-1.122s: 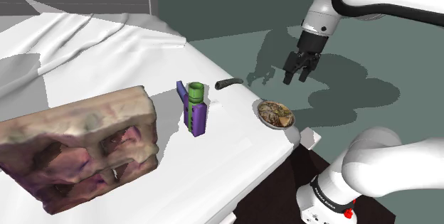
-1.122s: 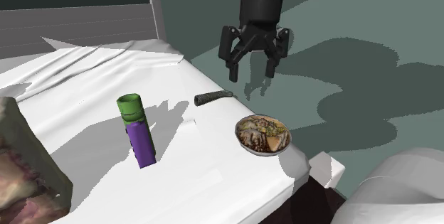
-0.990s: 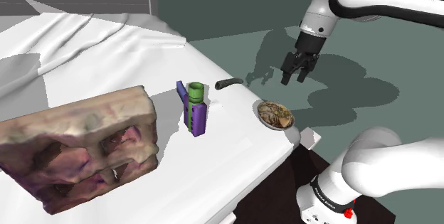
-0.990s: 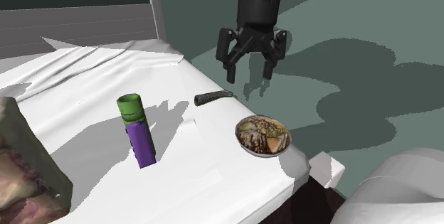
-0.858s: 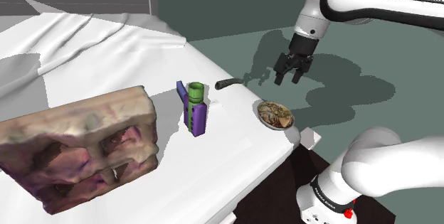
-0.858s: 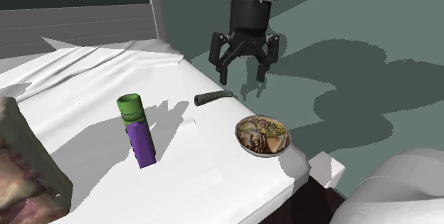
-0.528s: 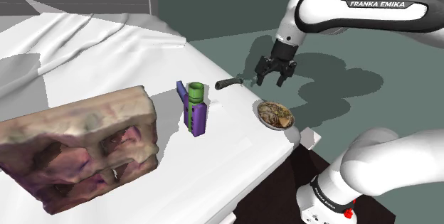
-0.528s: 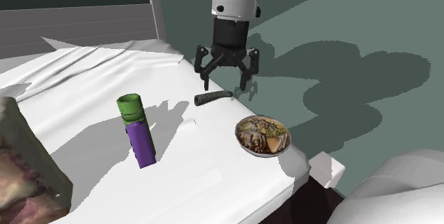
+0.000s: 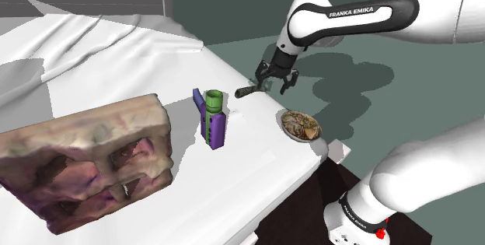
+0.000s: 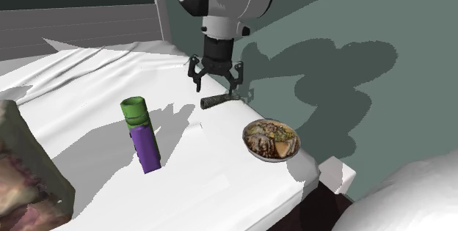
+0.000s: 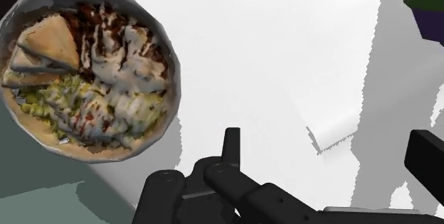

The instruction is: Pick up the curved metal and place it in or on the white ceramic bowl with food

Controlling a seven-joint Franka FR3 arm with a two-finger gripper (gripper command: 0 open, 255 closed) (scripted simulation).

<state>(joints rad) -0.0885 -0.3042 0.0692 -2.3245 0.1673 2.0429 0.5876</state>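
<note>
White sheet (image 9: 233, 175): is lying rumpled and soft-looking, so easing down gently seems wise.
Brown block (image 9: 85, 158): is standing well apart, rough, mottled, pierced with holes.
Purple bottle (image 10: 148, 147): is standing upright, green-capped, clear of the approach.
Bowl (image 10: 270, 158): is sitting near the sheet's edge, round, shallow, heaped with food.
Gripper (image 10: 216, 83): is hovering just above the piece, fingers spread; straddling its narrow width looks best.
Curved metal (image 10: 219, 101): is lying near the bowl at the sheet's edge, dark, slim, slightly bent.
</note>
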